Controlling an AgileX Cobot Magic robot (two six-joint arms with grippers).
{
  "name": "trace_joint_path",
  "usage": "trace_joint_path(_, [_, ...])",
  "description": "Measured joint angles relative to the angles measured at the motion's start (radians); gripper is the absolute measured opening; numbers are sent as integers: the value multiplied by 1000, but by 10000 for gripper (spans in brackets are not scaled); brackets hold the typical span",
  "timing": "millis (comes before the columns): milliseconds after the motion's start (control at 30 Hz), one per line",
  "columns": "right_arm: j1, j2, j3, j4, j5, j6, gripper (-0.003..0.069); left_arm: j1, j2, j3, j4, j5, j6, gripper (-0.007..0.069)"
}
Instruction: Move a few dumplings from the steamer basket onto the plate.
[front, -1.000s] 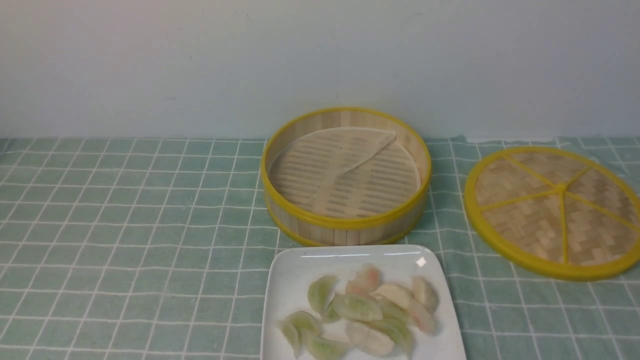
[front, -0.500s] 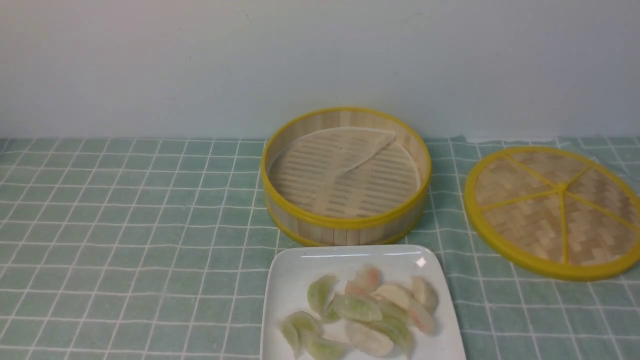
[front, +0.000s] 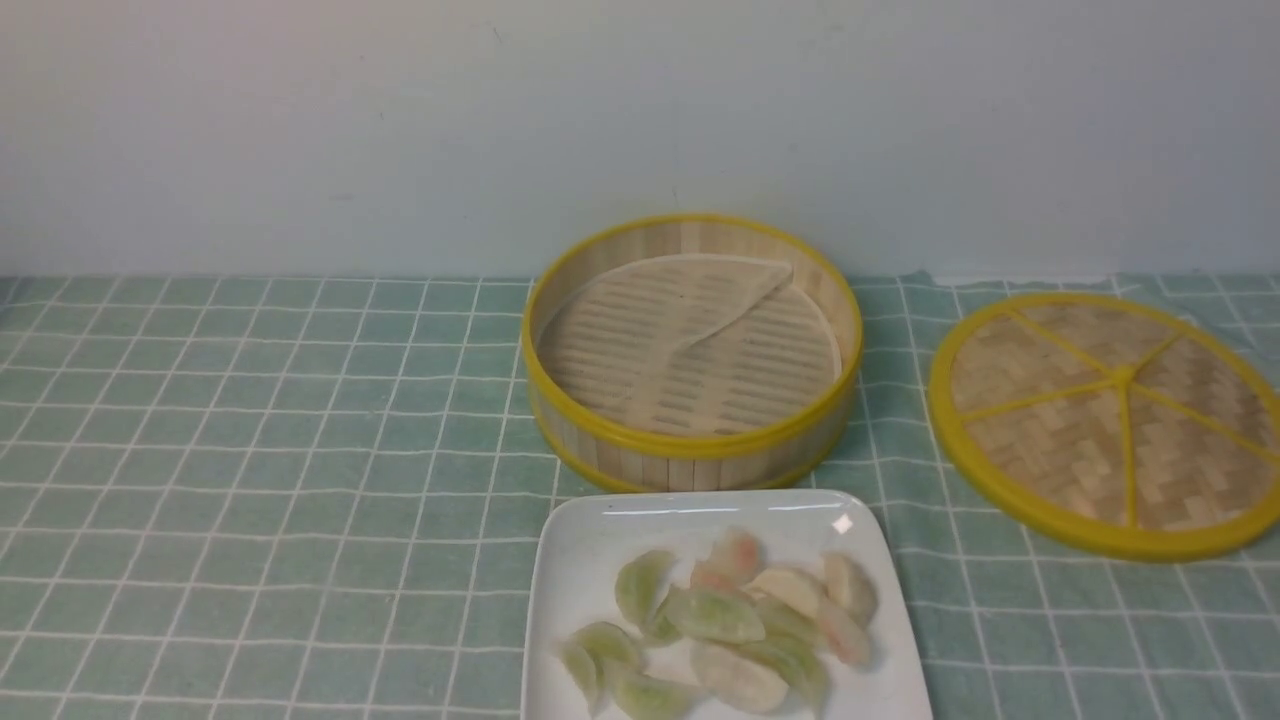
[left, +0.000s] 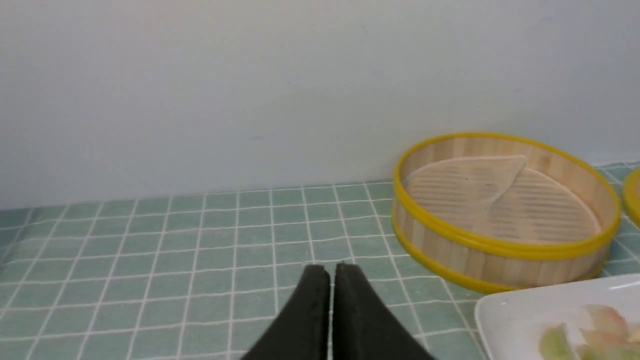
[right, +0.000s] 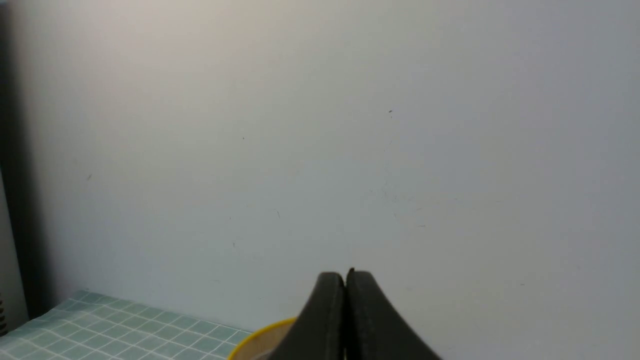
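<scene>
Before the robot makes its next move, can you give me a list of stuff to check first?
1. Basket emptied: ok, only its liner sheet shows inside.
2. Dumplings on the plate: ok, lying in one pile.
3. Lid out of the way: ok, flat beside the basket and apart from it.
4. Left tool free: ok, shut and holding nothing.
5. Right tool free: ok, shut and holding nothing.
6. Plate's near edge: cannot tell, the front view cuts it off.
</scene>
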Motion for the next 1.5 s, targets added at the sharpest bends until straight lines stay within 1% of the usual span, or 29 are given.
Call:
trace_joint_path(67, [0, 0, 0, 0, 0, 0, -13, 64, -61, 126, -45, -56, 40, -6])
trace_joint_path(133, [0, 0, 0, 0, 0, 0, -13, 96, -84, 215, -65, -80, 58, -6])
trace_joint_path(200, [0, 0, 0, 0, -1, 0, -13, 110, -89, 295, -70, -89, 65, -6])
trace_joint_path(333, [0, 0, 0, 0, 0, 0, -13, 112, -89, 376, -73, -94, 76, -6])
trace_joint_path(600, [0, 0, 0, 0, 0, 0, -13, 112, -89, 382, -77, -121, 77, -6])
trace_joint_path(1500, [0, 0, 0, 13, 0, 11, -13, 112, -89, 382, -77, -122, 77, -6])
